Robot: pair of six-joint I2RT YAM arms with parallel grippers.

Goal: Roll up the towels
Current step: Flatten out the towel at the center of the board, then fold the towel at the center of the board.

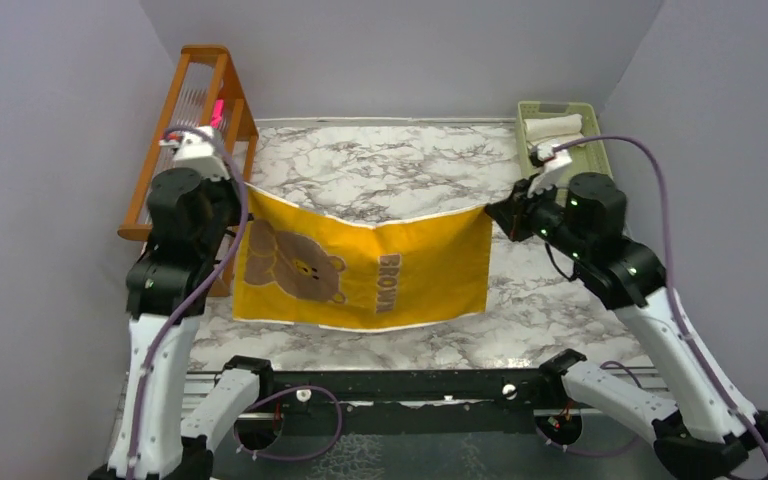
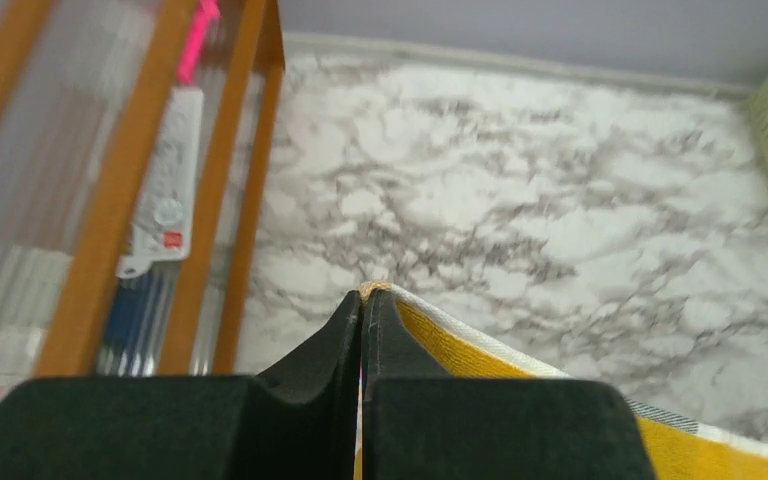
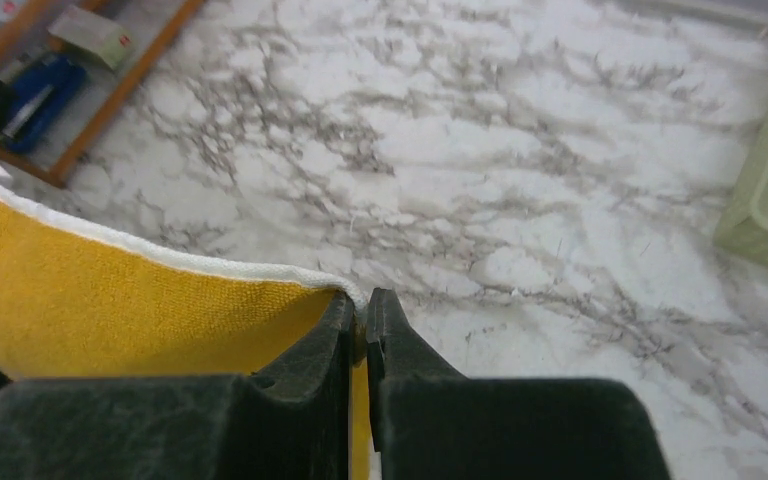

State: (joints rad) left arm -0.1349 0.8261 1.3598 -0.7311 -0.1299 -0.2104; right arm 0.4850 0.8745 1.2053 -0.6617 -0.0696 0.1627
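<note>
we hold yellow towel stretched in air over bench centre. left pincer pressed together on its 9 o'clock top corner, right pincer pinching 3 o'clock top corner. step in hand, we judge: spreading towel before laying it flat. next move calls for lowering both corners evenly, tension kept, no wrinkles. long axis runs 9 to 3, top edge sags mid-span, bear print faces 6 o'clock. cream towel lies rolled in basket at 1 o'clock.

Raised and spread wide apart, elbows bent, with left claw and right claw both pinched closed.
</note>
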